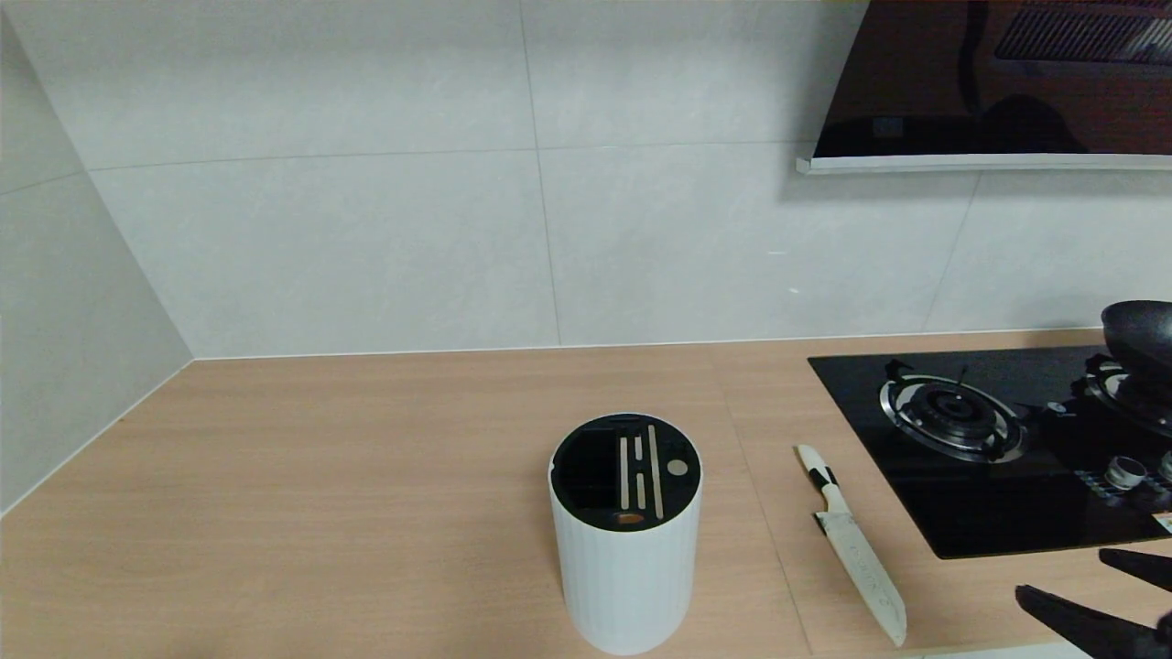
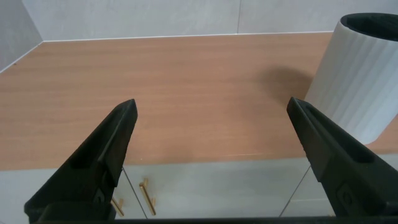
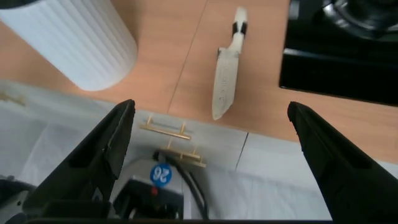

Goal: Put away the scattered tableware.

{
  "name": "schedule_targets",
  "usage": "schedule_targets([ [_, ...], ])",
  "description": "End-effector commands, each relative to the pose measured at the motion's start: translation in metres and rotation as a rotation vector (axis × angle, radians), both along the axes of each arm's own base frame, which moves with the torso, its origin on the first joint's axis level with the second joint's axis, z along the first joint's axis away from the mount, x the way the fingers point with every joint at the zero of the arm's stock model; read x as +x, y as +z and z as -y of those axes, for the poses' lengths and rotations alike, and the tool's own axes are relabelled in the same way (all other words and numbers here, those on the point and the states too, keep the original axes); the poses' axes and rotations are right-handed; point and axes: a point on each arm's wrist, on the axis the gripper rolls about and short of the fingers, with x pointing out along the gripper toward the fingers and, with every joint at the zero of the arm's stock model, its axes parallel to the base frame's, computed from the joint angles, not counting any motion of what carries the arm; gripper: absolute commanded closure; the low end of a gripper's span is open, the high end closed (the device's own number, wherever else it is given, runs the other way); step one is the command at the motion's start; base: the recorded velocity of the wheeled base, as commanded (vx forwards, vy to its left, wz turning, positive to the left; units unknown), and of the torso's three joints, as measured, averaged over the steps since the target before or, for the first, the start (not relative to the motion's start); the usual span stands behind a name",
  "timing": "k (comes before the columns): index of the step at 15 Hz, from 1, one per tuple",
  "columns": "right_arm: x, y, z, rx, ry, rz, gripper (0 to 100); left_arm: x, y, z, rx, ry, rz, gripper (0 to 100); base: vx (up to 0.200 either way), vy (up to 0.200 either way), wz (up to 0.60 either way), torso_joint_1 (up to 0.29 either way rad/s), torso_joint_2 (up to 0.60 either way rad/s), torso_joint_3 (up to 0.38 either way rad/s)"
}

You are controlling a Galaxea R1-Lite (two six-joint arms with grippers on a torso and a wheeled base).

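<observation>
Knife (image 1: 851, 545) lies flat on the counter (image 1: 366, 476), between white slotted holder (image 1: 625, 531) and black stove (image 1: 989, 458); left tool (image 2: 211, 102) and right tool (image 3: 209, 109) both spread open, holding nothing, at the counter's front edge

counter (image 1: 366, 476): matt wood grain | holder (image 1: 626, 558) — ribbed, matt white | hob (image 1: 961, 517) — glossy black glass

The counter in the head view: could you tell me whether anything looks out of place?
Yes: the knife lies flat and slanted on the counter between the white holder and the hob, its tip near the front edge, not in a slot.
</observation>
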Motion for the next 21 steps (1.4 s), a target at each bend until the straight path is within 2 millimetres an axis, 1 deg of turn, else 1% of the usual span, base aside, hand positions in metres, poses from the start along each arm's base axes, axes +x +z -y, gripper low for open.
schedule_targets([
  [1,0.062,-0.011,-0.021,-0.042,0.029,-0.109,0,0.000,0.000,0.000,0.000,0.000,0.000,0,0.000,0.000,0.00,0.000,0.00,0.000],
  [2,0.071,-0.013,-0.024,-0.050,0.026,-0.117,0,0.000,0.000,0.000,0.000,0.000,0.000,0,0.000,0.000,0.00,0.000,0.00,0.000],
  [4,0.104,-0.019,-0.033,-0.087,-0.005,-0.114,0,0.000,0.000,0.000,0.000,0.000,0.000,0,0.000,0.000,0.00,0.000,0.00,0.000],
  [5,0.112,-0.025,-0.035,-0.101,-0.018,-0.118,0,0.000,0.000,0.000,0.000,0.000,0.000,0,0.000,0.000,0.00,0.000,0.00,0.000],
  [9,0.125,-0.055,-0.048,-0.146,0.009,-0.213,0,0.000,0.000,0.000,0.000,0.000,0.000,0,0.000,0.000,0.00,0.000,0.00,0.000],
  [10,0.127,-0.059,-0.050,-0.152,0.010,-0.222,0,0.000,0.000,0.000,0.000,0.000,0.000,0,0.000,0.000,0.00,0.000,0.00,0.000],
  [11,0.133,-0.073,-0.054,-0.174,0.007,-0.255,0,0.000,0.000,0.000,0.000,0.001,0.000,0,0.000,0.000,0.00,0.000,0.00,0.000],
  [13,0.141,-0.092,-0.057,-0.207,-0.015,-0.290,0,0.000,0.000,0.000,0.000,0.001,0.000,0,0.000,0.000,0.00,0.000,0.00,0.000],
  [16,0.155,-0.120,-0.061,-0.224,-0.040,-0.294,0,0.000,0.000,0.000,0.000,0.001,0.000,0,0.000,0.000,0.00,0.000,0.00,0.000],
  [17,0.157,-0.126,-0.062,-0.226,-0.046,-0.291,0,0.000,0.000,0.000,0.000,0.000,0.000,0,0.000,0.000,0.00,0.000,0.00,0.000],
  [18,0.163,-0.138,-0.064,-0.231,-0.064,-0.274,0,0.000,0.000,0.000,0.000,0.001,0.000,0,0.000,0.000,0.00,0.000,0.00,0.000],
  [21,0.174,-0.159,-0.067,-0.190,-0.108,-0.250,0,0.000,0.000,0.000,0.000,0.000,0.000,0,0.000,0.000,0.00,0.000,0.00,0.000],
])
